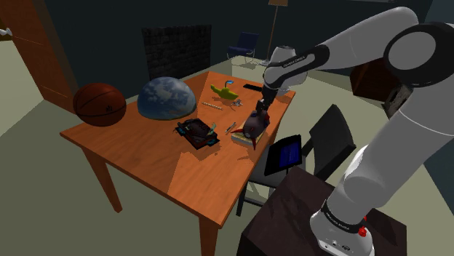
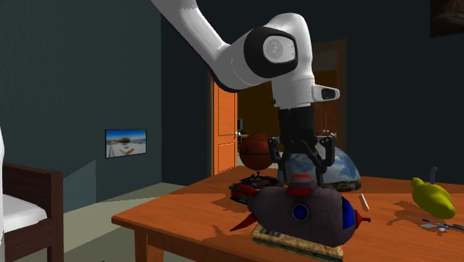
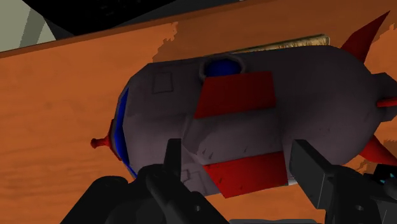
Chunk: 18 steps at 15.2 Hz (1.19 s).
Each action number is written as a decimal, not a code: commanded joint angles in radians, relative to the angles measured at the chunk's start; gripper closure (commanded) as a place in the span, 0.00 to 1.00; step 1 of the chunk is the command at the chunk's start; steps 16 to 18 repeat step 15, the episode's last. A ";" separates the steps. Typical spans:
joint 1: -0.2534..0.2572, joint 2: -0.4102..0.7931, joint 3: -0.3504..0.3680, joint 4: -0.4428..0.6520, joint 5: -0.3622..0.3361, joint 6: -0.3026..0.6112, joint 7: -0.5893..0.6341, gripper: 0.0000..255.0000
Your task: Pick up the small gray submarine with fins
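Note:
The submarine (image 1: pixel 253 125) (image 2: pixel 305 212) (image 3: pixel 254 121) is dark grey, with red fins, a red tower and blue portholes. It lies on its belly on a flat book (image 2: pixel 297 244) near the table edge closest to the stand. My gripper (image 1: pixel 260 105) (image 2: pixel 303 170) (image 3: pixel 236 151) hangs straight down over the hull. The fingers (image 3: pixel 172 159) stand apart on either side of the red tower. They are open, and I cannot see them pressing on the hull.
On the orange table (image 1: pixel 145 156) are a basketball (image 1: pixel 100 104), a blue-grey dome (image 1: pixel 166 97), a yellow toy (image 1: pixel 225 92) (image 2: pixel 431 197) and a dark gadget (image 1: pixel 197 132). A dark chair (image 1: pixel 331 138) and a small screen (image 1: pixel 284 154) stand between table and stand.

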<state>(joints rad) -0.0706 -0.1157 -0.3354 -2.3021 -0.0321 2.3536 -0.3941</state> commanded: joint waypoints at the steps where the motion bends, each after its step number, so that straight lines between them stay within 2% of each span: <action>1: -0.001 -0.012 0.001 0.015 -0.004 -0.024 0.003 1.00; 13: -0.001 -0.074 0.012 0.120 -0.024 -0.189 0.019 1.00; 18: -0.001 -0.074 0.012 0.121 -0.024 -0.191 0.020 1.00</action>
